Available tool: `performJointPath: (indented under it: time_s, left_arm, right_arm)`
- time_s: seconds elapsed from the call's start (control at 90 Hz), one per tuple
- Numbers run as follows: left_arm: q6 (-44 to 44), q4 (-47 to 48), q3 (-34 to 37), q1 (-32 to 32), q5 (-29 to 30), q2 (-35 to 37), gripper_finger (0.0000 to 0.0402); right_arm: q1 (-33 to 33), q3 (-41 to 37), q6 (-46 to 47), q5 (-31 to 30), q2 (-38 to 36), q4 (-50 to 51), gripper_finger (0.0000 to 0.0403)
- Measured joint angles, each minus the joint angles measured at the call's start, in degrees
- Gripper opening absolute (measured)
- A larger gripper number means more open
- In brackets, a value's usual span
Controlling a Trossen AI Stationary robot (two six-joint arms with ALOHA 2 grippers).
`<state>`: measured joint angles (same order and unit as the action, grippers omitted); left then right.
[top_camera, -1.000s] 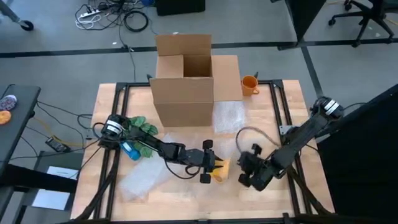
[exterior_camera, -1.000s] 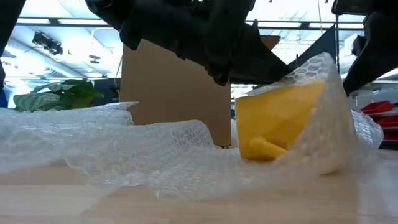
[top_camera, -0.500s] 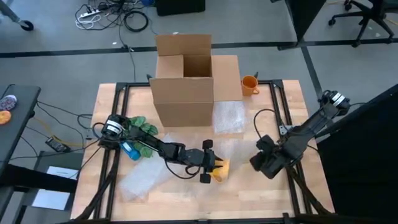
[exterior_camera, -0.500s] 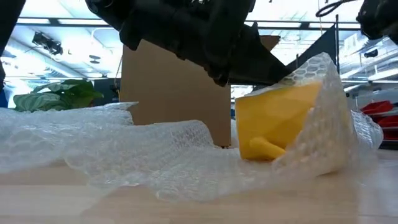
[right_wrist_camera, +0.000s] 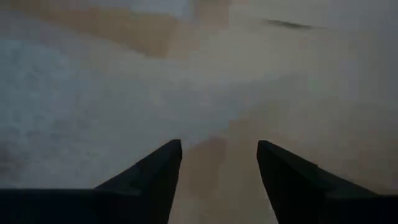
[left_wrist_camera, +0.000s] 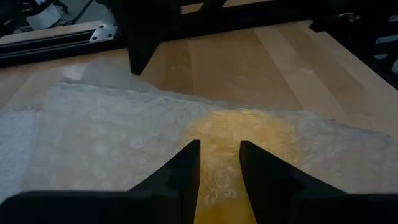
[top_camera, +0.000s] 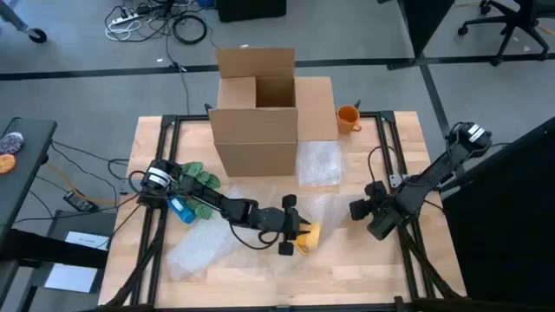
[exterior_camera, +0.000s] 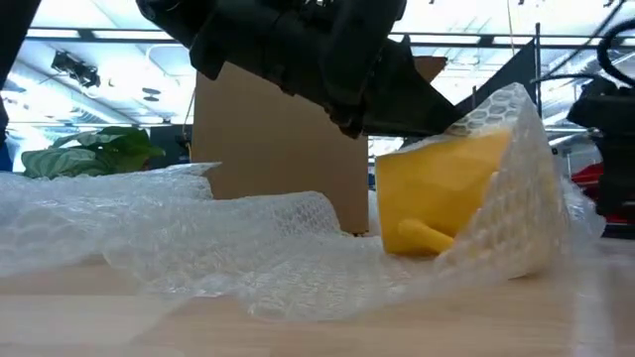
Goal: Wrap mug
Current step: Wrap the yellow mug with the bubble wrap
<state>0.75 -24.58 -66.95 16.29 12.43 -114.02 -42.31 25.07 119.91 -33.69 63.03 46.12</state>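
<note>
I see grey floor (top_camera: 78, 52) with tangled cables (top_camera: 152, 19) upper left, office chair (top_camera: 512, 22) upper right.

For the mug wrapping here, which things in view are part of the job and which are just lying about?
In the job:
yellow mug
bubble wrap draped over it
left gripper, at the mug

Lying about:
cardboard box
orange cup
green plant
right gripper, off to the side
</note>
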Motion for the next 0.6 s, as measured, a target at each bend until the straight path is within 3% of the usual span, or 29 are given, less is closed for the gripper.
performJointPath:
  time_s: [0.422,0.6]
  left_arm:
    - [0.04,-0.08,0.01,0.33,-0.07,0.00,0.0099]
    - [0.04,-0.13,0.00,0.33,-0.07,0.00,0.0099]
  right_arm:
    - [-1.71,-6.07,4.02,-5.91,-7.71,-1.51,0.0196]
    - [1.35,-12.18,3.41,-7.66,-7.57,-13.04,0.0193]
